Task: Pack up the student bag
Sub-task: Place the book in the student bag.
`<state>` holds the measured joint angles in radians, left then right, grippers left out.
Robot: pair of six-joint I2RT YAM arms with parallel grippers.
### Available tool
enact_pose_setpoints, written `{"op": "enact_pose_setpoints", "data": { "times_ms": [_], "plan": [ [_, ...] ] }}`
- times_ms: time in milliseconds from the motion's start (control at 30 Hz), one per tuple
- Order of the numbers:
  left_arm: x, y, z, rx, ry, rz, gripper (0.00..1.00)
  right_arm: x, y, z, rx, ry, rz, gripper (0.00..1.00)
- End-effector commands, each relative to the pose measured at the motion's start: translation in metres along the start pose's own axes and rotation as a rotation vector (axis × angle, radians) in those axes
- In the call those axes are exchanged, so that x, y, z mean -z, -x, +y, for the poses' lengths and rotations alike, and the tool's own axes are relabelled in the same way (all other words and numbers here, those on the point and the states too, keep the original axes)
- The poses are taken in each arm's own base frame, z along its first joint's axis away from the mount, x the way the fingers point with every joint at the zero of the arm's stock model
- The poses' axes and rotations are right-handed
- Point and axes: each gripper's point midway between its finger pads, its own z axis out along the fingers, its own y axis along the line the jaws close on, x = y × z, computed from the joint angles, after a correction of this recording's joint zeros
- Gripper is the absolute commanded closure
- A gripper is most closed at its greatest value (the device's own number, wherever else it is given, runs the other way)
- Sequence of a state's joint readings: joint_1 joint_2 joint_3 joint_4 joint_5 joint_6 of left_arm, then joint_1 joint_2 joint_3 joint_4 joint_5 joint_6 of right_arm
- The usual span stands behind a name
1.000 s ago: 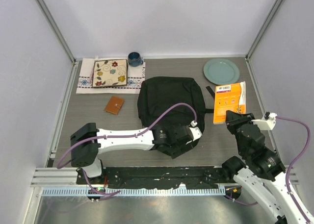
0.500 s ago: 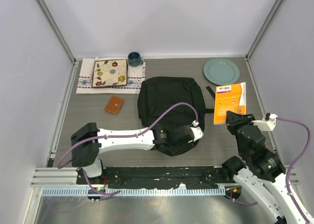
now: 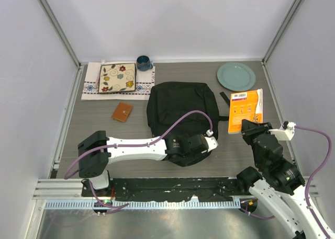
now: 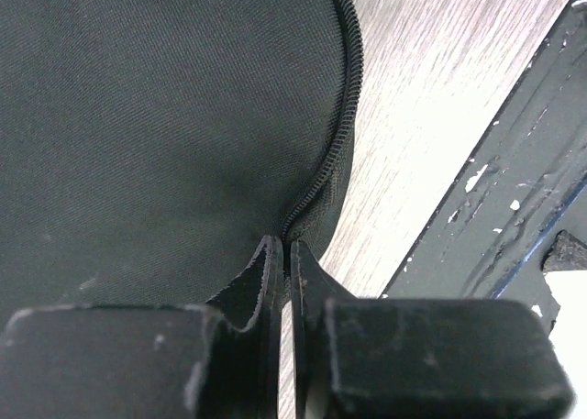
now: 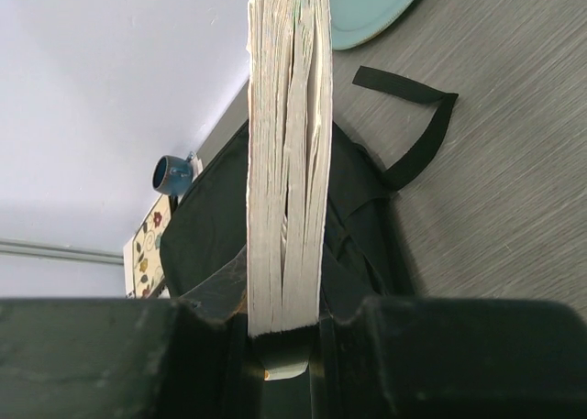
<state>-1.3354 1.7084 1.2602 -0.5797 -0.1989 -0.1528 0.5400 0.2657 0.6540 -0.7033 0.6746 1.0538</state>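
The student bag (image 3: 180, 105) is a large black backpack lying flat mid-table; it also fills the left wrist view (image 4: 165, 116) and lies behind the book in the right wrist view (image 5: 206, 226). My left gripper (image 3: 196, 145) sits at the bag's near rounded edge. Its fingers are pressed together (image 4: 285, 247) where the zipper line runs in between their tips. My right gripper (image 3: 251, 128) is shut on an orange book (image 3: 245, 108) to the right of the bag. The book's page edges (image 5: 286, 116) stand upright between the jaws (image 5: 284, 318).
A teal plate (image 3: 236, 76) lies at the back right. At the back left, a blue mug (image 3: 143, 63) and a floral tile (image 3: 117, 78) rest on a cloth. A brown wallet (image 3: 122, 112) lies left of the bag. A black strap (image 5: 413, 116) trails from the bag's right side. The black base rail (image 4: 514, 190) runs along the near edge.
The left gripper's fingers closed at the bag's near zipper edge, having been open a second ago. The right arm and the book have not moved.
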Motion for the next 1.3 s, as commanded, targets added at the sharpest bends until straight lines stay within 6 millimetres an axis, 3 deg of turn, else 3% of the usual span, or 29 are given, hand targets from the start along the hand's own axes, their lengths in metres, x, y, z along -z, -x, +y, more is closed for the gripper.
{"op": "enact_pose_setpoints", "data": {
  "times_ms": [0, 233, 333, 467, 733, 833, 933, 1067, 1267],
  "plan": [
    [0.007, 0.024, -0.004, 0.007, -0.015, -0.064, 1.0, 0.001, 0.017, 0.011, -0.074, 0.031, -0.069, 0.97],
    [0.023, 0.04, 0.01, 0.047, 0.051, -0.127, 1.0, 0.004, 0.021, 0.01, -0.078, 0.03, -0.076, 0.97],
    [0.038, 0.055, 0.03, 0.088, 0.148, -0.187, 1.0, 0.007, 0.026, 0.01, -0.072, 0.025, -0.084, 0.97],
    [0.061, 0.073, 0.062, 0.159, 0.278, -0.257, 1.0, 0.013, 0.031, 0.008, -0.063, 0.02, -0.086, 0.97],
    [0.124, 0.108, 0.155, 0.338, 0.57, -0.388, 1.0, 0.035, 0.036, -0.003, -0.069, 0.012, -0.04, 0.97],
    [0.148, 0.125, 0.172, 0.378, 0.58, -0.456, 1.0, 0.045, 0.037, -0.011, -0.077, 0.003, -0.022, 0.97],
    [0.164, 0.142, 0.172, 0.376, 0.555, -0.514, 1.0, 0.057, 0.039, -0.02, -0.111, -0.013, 0.005, 0.98],
    [0.173, 0.155, 0.166, 0.396, 0.503, -0.562, 1.0, 0.071, 0.025, -0.022, -0.159, 0.016, 0.104, 0.98],
    [0.182, 0.16, 0.162, 0.419, 0.462, -0.607, 1.0, 0.084, -0.021, 0.007, -0.205, 0.15, 0.358, 0.99]
  ]
}}
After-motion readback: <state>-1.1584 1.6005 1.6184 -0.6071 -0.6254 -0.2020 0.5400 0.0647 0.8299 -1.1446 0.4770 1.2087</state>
